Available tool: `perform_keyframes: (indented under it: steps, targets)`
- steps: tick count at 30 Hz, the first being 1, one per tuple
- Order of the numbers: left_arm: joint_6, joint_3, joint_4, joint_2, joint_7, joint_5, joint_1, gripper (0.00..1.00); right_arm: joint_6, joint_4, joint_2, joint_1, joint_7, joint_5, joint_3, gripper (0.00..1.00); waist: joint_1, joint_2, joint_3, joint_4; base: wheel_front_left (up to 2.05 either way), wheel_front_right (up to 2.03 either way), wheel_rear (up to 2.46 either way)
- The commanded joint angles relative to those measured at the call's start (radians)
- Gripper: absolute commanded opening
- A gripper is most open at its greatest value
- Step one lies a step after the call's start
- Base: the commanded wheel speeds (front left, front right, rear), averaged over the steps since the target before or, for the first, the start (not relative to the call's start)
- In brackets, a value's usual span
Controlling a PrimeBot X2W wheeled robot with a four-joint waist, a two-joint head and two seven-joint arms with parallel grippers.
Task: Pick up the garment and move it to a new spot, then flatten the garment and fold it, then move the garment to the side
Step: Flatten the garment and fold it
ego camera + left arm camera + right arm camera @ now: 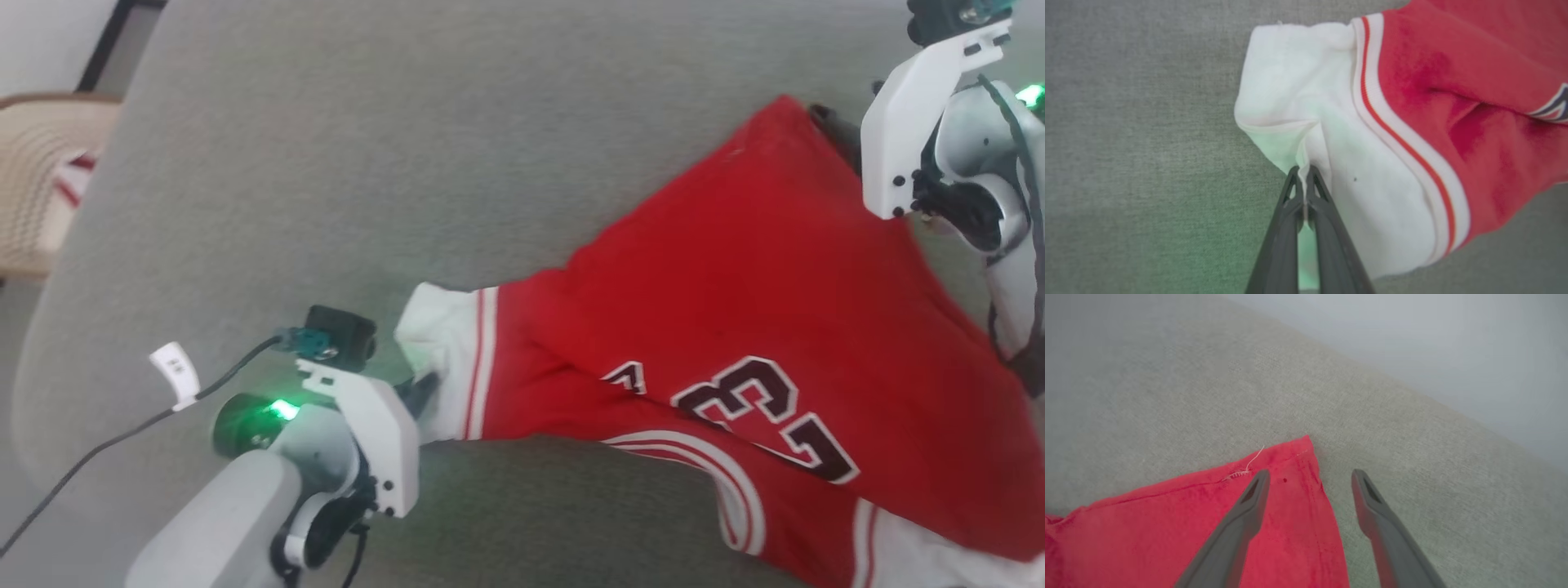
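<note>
Red jersey (pixel 735 269) w/ white panels, striped trim & black "23" lies rumpled on grey surface (pixel 326 163), partly folded over itself. Its white corner is pinched in my left gripper (pixel 1303 173); far red corner lies flat, unheld, by my spread right gripper (pixel 1310 475)

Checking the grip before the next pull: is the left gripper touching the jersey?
Touching. Left wrist view shows the left gripper shut on a pinched white fold of the jersey.

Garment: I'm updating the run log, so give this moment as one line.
garment: lying on grey surface | left end effector: shut on white corner | right end effector: open at red corner
</note>
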Motion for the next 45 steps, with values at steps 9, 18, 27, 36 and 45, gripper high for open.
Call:
perform_keyframes:
  steps: [9,18,27,36,45]
  targets:
    - [-0.041,-0.030,0.080,-0.052,-0.025,0.007,-0.055,0.00,0.000,0.285,-0.014,-0.109,0.137,0.038,0.160,1.00,0.0000,0.0000,0.055,0.102,0.00,0.00,0.00]
    - [-0.056,-0.022,0.155,-0.070,-0.034,-0.010,-0.090,0.00,0.000,0.401,-0.026,-0.112,0.236,0.120,0.254,0.00,0.0000,0.0000,0.048,0.104,0.00,0.00,0.00]
    - [-0.040,0.052,0.152,0.012,0.016,-0.014,-0.232,0.00,0.000,0.340,-0.030,-0.171,0.125,0.190,0.266,0.00,0.0000,0.0000,-0.046,0.014,0.00,0.00,0.00]
    - [-0.043,0.117,0.126,0.136,0.088,0.028,-0.447,0.00,0.000,0.202,-0.076,-0.215,0.045,0.234,0.299,0.00,0.0000,0.0000,-0.166,-0.110,0.00,0.00,0.00]
    - [-0.068,0.124,0.199,0.184,0.143,0.071,-0.648,0.00,0.000,0.103,-0.083,-0.266,-0.001,0.229,0.287,0.00,0.0000,0.0000,-0.277,-0.206,0.00,0.00,0.00]
